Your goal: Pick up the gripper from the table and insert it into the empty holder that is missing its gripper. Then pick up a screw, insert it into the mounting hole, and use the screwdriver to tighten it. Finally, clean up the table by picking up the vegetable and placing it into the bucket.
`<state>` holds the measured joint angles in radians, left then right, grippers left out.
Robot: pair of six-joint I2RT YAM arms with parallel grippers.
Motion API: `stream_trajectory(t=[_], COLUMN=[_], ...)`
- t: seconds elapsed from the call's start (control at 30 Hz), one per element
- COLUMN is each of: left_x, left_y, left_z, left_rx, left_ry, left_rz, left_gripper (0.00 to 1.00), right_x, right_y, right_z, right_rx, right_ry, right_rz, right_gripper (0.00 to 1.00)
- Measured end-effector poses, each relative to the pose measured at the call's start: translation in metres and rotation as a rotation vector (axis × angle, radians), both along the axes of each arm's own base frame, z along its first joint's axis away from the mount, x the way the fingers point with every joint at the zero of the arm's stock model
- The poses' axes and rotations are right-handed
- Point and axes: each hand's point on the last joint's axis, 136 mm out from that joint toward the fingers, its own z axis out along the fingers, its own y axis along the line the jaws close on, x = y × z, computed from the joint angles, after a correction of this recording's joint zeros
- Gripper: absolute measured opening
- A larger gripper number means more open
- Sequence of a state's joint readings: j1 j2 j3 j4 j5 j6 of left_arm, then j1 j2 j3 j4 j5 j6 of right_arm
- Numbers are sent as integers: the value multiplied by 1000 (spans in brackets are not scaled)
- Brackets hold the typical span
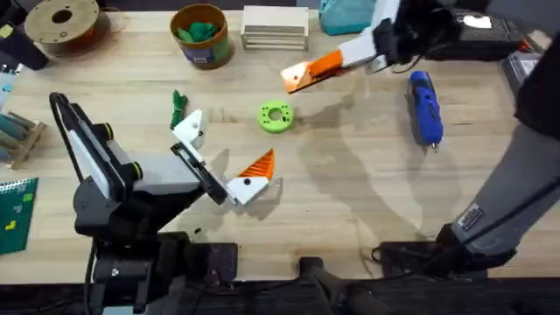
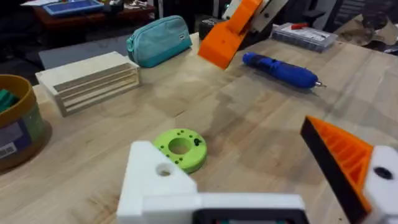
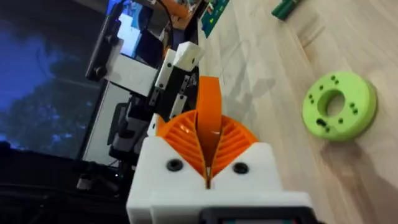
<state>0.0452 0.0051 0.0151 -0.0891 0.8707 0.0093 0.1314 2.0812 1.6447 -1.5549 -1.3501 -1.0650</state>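
- The right gripper [image 1: 308, 72] hangs above the table [image 1: 367, 192] near its far edge, a little right of the middle. Its orange ribbed pads [image 3: 233, 140] are drawn together on a slim orange piece that stands up between them. I take that piece to be the gripper [image 3: 208, 115] that has to be fitted.
- The holder [image 1: 188, 129] is not lying loose. It is the bare white mount on the left gripper [image 1: 220, 156], whose other side carries an orange wedge finger [image 1: 256, 166]. The left jaws stand wide apart, low over the table left of its middle.
- From the right gripper, the holder lies towards the left side and the near edge, beyond the lime-green ring [image 1: 276, 116], which sits on the table between them.
- In the overhead view the held piece's long axis runs slantwise, with its free end towards the ring and the left arm. That is roughly the line of approach, though I cannot tell whether it squares with the holder's socket.
- The right arm has the part, so the insertion is its work; the left need only keep the holder presented.
- The blue screwdriver [image 1: 426, 105] lies by the right edge, and the vegetable [image 1: 178, 107] lies just beyond the holder. The bucket [image 1: 199, 35] stands at the far edge.
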Motion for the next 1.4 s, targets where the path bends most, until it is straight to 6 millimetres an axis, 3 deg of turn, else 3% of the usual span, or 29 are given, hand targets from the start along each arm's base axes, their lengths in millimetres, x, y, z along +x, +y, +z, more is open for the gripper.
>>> stream_trajectory(t=[0.27,0.5,0.73,0.77,0.87,1.4], left_x=[0,0,0,0,0,0], left_y=[0,0,0,0,0,0], left_z=[0,0,0,0,0,0], left_rx=[0,0,0,0,0,0], left_ry=[0,0,0,0,0,0], left_rz=[0,0,0,0,0,0], left_gripper=[985,985,985,985,985,985], right_x=[-4,-10,-16,-26,-33,-48], right_y=[38,58,72,84,92,120], right_z=[-22,-37,-37,-37,-36,-23], right_rx=[75,84,80,57,36,-40], right_ry=[51,158,226,294,331,306], right_rz=[55,78,99,128,152,250], right_gripper=[8,8,8,8,8,8])
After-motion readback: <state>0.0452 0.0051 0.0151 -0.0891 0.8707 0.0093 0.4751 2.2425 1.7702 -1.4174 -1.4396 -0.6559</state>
